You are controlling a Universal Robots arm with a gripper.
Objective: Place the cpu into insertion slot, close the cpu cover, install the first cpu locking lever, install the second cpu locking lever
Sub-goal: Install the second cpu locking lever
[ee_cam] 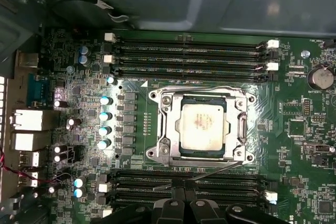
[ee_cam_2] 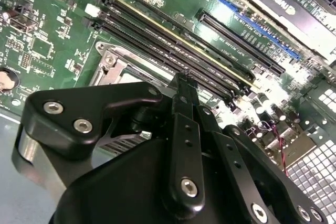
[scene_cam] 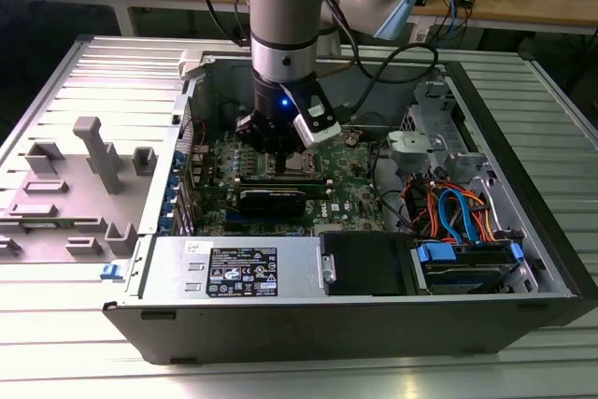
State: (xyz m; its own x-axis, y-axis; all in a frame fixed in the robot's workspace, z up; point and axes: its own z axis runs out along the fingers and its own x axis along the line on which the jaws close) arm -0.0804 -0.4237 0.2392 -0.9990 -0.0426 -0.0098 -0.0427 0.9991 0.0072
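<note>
In the first wrist view the cpu lies flat in the insertion slot on the green motherboard. The silvery cpu cover is down around it, its cut-out showing the chip's metal top. A thin metal locking lever runs slantwise along one side of the socket, just off the gripper. The black fingers look pressed together, and I cannot tell if they touch the lever. In the second wrist view the gripper hovers beside the socket's corner. In the exterior view the gripper is low over the socket.
Long black memory slots flank the socket on two sides. A long black card lies just in front of the socket in the exterior view. Case walls surround the board, with cables and a drive bay at the exterior view's right.
</note>
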